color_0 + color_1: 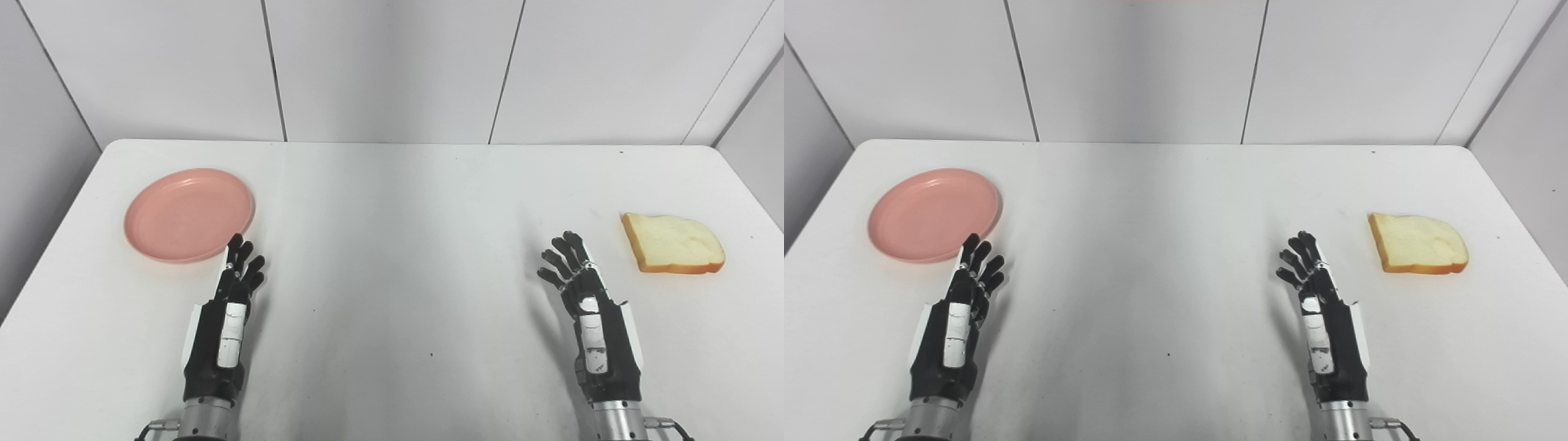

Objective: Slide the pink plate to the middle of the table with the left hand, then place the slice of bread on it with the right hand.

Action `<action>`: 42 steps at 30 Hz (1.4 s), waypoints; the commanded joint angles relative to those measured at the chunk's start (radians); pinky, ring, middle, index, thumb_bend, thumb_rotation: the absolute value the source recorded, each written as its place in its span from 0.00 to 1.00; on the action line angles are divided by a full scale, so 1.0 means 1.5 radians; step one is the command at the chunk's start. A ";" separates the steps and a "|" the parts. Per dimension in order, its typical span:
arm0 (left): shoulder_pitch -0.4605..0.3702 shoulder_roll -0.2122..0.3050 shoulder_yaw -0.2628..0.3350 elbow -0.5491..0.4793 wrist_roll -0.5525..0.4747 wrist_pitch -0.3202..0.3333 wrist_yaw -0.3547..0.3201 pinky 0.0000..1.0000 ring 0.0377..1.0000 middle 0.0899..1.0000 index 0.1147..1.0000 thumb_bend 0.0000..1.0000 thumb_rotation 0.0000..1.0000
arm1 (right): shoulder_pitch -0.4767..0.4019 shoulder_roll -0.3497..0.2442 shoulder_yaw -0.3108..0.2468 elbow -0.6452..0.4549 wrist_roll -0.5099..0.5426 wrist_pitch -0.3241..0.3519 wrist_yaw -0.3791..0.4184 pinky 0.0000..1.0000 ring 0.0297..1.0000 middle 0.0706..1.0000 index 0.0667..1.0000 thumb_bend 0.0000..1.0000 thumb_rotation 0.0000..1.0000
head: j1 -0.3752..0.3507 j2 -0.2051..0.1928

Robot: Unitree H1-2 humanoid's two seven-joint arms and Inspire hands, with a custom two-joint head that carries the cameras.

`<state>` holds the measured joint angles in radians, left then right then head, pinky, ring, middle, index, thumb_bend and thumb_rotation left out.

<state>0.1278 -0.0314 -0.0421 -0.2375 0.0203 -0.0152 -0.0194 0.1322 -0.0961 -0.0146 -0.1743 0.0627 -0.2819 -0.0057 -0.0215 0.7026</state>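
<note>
White wall panels (392,67) with dark vertical seams enclose the far side and both flanks of the workspace. Below them lies a white table (392,245) with rounded far corners and a few small dark specks on its surface.

Plate (189,215): pink, round, shallow, lying flat on the left part of the table, well apart from the middle. It carries nothing.

Bread (672,243): one slice, pale crumb with a golden-brown crust, lying flat on the right part of the table, near the right edge. Its straight cut edge faces the table centre.

Left hand (228,309): the arm enters from the bottom left. The hand is black with white panels and stands edge-on, palm facing the table centre. Its fingers (244,257) are extended and slightly spread, holding nothing. The fingertips lie just beside the near right rim of the plate; whether they touch the rim cannot be told from these views.

Right hand (589,309): the arm enters from the bottom right. The hand stands in the same edge-on posture, with the palm toward the centre. Its fingers (563,257) are extended and fanned apart, holding nothing. The hand is near the bread but clearly apart from it, on the side of the slice toward the table centre.

Both hands sit at about the same depth on the table, with the bare middle of the table between them.
</note>
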 commanded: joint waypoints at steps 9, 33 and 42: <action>0.007 0.005 -0.003 -0.023 -0.005 -0.022 -0.004 0.95 0.95 0.99 1.00 0.86 0.97 | 0.005 0.009 0.001 -0.002 -0.004 0.027 0.004 0.83 0.88 0.91 0.91 0.86 1.00 | 0.001 0.001; 0.006 0.005 -0.003 -0.023 0.000 -0.020 -0.002 0.94 0.95 0.99 1.00 0.87 0.98 | 0.005 0.008 0.002 -0.030 0.010 0.125 0.007 0.86 0.89 0.92 0.91 0.88 0.98 | -0.002 0.002; 0.008 -0.003 -0.015 0.004 0.013 -0.047 0.002 0.94 0.95 0.99 1.00 0.84 0.98 | 0.005 -0.005 -0.005 0.001 0.019 0.092 0.016 0.85 0.88 0.92 0.91 0.87 0.99 | 0.059 -0.047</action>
<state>0.1273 -0.0315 -0.0544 -0.2228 0.0246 -0.0300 -0.0187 0.1308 -0.1030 -0.0148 -0.1935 0.0797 -0.0970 -0.0002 0.0655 0.6339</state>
